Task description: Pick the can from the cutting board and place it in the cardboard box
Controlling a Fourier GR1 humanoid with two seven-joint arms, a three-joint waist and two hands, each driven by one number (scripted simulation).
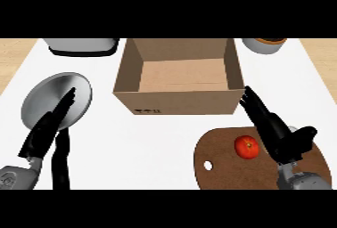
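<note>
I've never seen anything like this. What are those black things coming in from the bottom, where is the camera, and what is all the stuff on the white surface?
You are looking down through the robot's own head camera at a white counter. The black shapes are its two hands on grey forearms: the left hand over a grey plate, the right hand beside a red tomato seen from above. The tomato lies on a brown cutting board. Behind it sits an open cardboard box, where the can should go. Both hands have straight fingers and hold nothing. At the far edge are a grey appliance and a bowl, both partly cut off.
</note>
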